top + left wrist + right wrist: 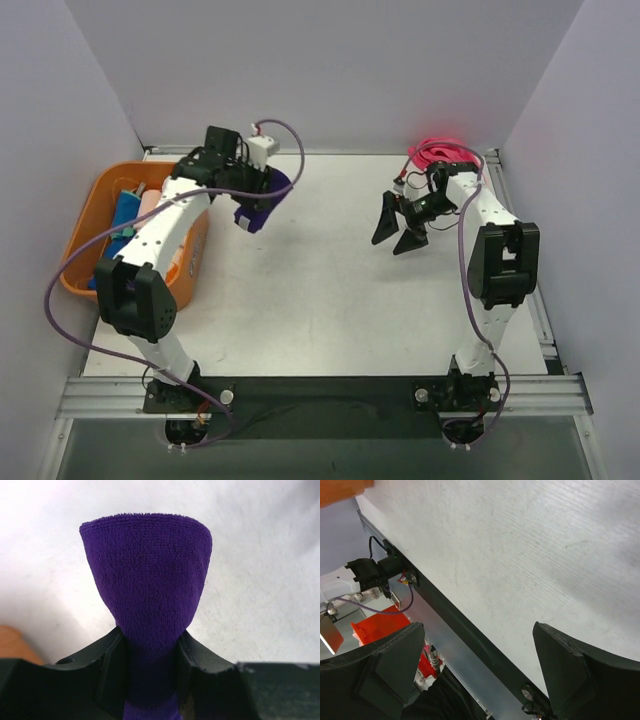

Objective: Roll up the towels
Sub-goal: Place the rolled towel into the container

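Pinching purple towel [145, 580], tail cropped

We look down over the whole table [330, 290] from behind, both wrist cameras hugging that same top.

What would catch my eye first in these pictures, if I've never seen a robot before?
Most striking is the purple towel, pinched in the left gripper just beside the orange basket at the table's left side. Next comes the pink towel, bunched at the far right corner, with the right gripper hanging open and empty a little nearer than it.
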`<act>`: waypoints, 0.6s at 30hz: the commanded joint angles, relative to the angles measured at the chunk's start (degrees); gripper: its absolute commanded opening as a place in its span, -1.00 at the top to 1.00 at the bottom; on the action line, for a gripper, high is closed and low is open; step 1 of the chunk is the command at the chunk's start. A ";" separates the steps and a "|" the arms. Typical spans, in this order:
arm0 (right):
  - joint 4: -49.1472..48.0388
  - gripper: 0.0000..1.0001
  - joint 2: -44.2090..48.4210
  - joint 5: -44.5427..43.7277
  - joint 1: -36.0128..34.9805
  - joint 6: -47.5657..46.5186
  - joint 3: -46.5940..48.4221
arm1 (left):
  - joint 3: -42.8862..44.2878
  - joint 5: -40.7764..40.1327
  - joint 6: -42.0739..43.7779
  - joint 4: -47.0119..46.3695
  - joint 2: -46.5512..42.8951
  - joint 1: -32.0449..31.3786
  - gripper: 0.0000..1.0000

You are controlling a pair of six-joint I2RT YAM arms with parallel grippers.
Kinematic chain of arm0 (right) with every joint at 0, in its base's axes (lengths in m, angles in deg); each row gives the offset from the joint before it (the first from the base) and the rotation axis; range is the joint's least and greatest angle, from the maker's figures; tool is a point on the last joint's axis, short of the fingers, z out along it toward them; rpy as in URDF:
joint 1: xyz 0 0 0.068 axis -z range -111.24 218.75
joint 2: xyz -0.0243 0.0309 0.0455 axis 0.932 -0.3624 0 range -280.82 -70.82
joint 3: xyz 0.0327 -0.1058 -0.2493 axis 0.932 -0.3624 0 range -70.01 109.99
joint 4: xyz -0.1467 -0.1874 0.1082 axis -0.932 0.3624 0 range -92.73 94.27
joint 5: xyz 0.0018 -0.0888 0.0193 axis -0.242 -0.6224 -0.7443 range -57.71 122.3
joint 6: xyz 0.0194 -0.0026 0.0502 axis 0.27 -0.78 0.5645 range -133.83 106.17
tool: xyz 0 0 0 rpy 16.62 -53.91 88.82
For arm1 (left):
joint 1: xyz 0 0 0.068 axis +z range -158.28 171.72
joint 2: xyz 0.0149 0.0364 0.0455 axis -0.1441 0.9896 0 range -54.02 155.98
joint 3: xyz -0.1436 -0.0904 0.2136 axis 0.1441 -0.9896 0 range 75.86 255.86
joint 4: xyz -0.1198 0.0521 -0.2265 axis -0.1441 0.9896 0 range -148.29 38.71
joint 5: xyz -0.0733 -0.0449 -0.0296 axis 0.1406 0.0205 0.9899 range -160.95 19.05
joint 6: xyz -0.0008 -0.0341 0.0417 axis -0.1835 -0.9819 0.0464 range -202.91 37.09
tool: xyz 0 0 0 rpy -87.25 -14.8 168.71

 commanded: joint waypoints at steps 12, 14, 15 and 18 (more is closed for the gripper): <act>8.07 -0.90 1.77 -6.10 1.70 -2.75 3.13 | 24.17 6.24 1.42 10.81 3.96 34.67 1.00; 7.99 -0.90 2.12 -6.28 1.61 -2.84 2.78 | 24.87 6.68 3.27 10.73 5.10 36.71 1.00; 8.07 -0.90 2.12 -6.20 1.44 -2.93 2.52 | 25.13 6.85 3.54 10.81 6.41 38.46 1.00; 7.99 -0.90 1.59 -5.67 1.52 -3.02 2.34 | 26.19 6.07 4.94 11.08 9.67 40.58 1.00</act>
